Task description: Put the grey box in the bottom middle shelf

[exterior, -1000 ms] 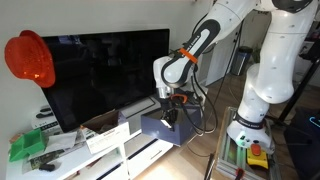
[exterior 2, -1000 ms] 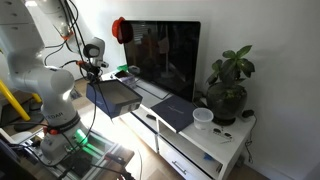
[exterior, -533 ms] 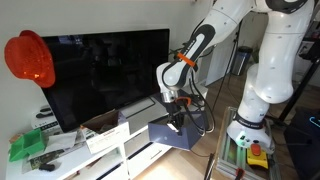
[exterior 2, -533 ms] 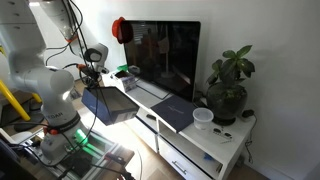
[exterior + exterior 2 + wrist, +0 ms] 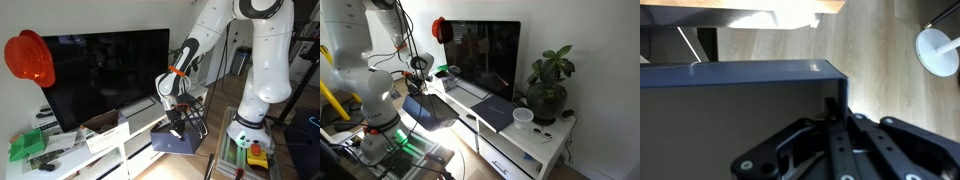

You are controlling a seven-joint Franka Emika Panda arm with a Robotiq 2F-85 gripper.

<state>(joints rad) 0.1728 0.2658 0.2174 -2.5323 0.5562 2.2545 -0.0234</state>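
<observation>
The grey box (image 5: 176, 141), a shallow open bin with blue-grey sides, hangs low in front of the long white TV bench (image 5: 125, 152). It also shows in an exterior view (image 5: 429, 111), tilted, and in the wrist view (image 5: 740, 74), where its dark interior covers the lower left of the frame. My gripper (image 5: 178, 120) is shut on the box's side wall, and the fingers (image 5: 834, 104) pinch its rim. The bench's lower front (image 5: 470, 123) is in view, but I cannot make out the bottom middle shelf opening clearly.
A TV (image 5: 100, 75) stands on the bench with a red helmet (image 5: 30, 58) beside it. A white-sided box (image 5: 105, 129), a charcoal box (image 5: 500, 110), a white cup (image 5: 523, 118) and a plant (image 5: 548, 85) are on top. Wood floor and a white lamp base (image 5: 938, 50) lie below.
The gripper has carried the grey box downward and a little out from the bench. The grip has not changed.
</observation>
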